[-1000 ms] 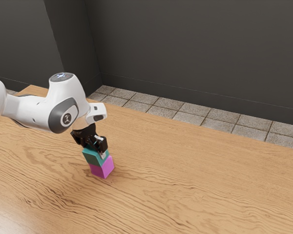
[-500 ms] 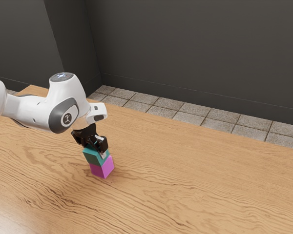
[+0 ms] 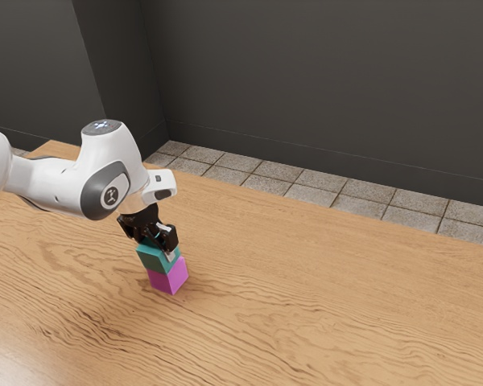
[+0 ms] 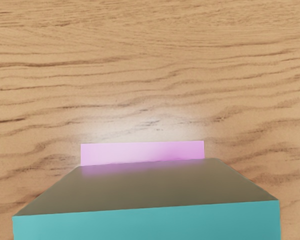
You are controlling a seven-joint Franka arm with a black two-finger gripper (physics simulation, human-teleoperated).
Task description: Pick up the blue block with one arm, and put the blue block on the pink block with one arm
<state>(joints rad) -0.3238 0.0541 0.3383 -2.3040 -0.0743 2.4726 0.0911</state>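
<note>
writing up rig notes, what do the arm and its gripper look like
The arm has glossy white rounded shells, with a round grey joint cap bearing a small dark mark and a pale disc with bluish dots on top. The gripper is black with small white parts.

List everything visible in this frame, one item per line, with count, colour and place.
blue block: one, teal-blue, stacked on top of the pink block, right under the gripper.
pink block: one, pink, resting on the table beneath the blue block.
table: one, light wood with strong grain, bearing the two-block stack.
floor: one strip, grey tiles, beyond the table's far edge.
wall: dark grey, behind the tiled strip, with a corner toward the exterior view's left.
arm: one, white and grey, coming in from the exterior view's left.
gripper: one, black, at the top of the blue block.
</note>
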